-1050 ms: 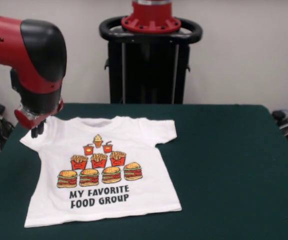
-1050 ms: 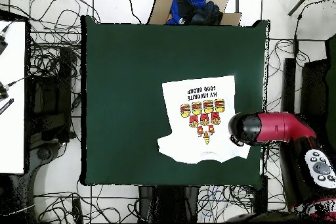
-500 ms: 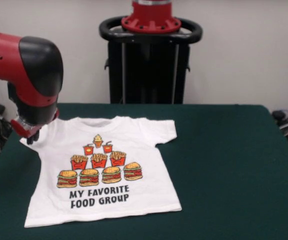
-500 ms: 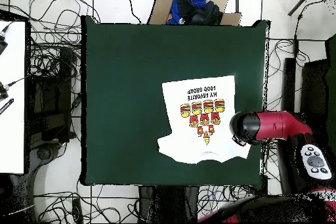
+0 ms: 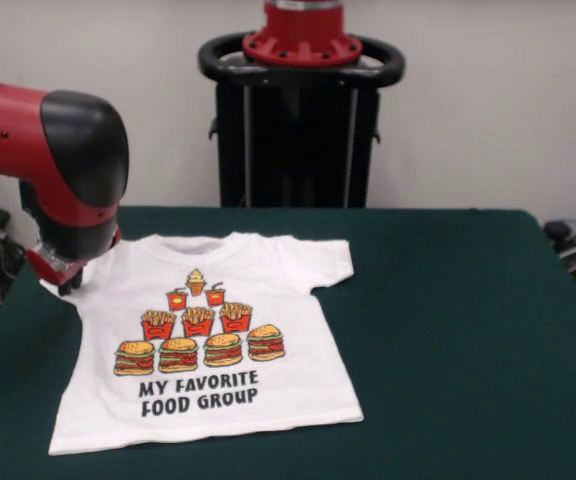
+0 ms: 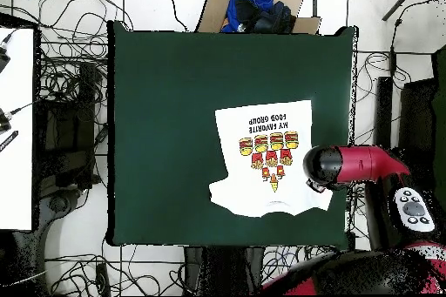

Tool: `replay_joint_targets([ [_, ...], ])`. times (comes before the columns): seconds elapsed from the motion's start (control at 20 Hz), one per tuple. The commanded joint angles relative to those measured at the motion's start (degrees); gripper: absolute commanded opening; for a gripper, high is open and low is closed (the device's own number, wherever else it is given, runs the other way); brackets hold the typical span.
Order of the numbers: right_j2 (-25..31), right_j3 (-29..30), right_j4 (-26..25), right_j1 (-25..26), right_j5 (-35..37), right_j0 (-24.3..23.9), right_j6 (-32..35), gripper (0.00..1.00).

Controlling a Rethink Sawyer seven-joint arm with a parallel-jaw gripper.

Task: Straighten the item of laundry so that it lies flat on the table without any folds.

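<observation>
White printed T-shirt (image 5: 208,335) spread flat, print up, on green table (image 5: 468,330) toward one side, gripper (image 5: 70,281) low at one sleeve's edge, finger position indiscernible

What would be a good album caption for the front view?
Red robot arm's gripper at one sleeve of a burger-print T-shirt spread on a green table.

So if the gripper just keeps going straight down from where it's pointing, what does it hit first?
Probably the T-shirt: the gripper points down at the sleeve's outer edge. It sits so near that edge that it could meet the green table instead.
</observation>
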Motion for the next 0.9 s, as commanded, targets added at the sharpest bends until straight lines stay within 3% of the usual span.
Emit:
replay_joint_targets([
  [0.05, -2.65, -5.42, -2.67, 5.94, 0.24, 2.98, 6.75, 0.00],
  [0.9, -10.18, -8.70, -4.68, 5.52, 0.09, 9.54, 7.87, 0.00],
])
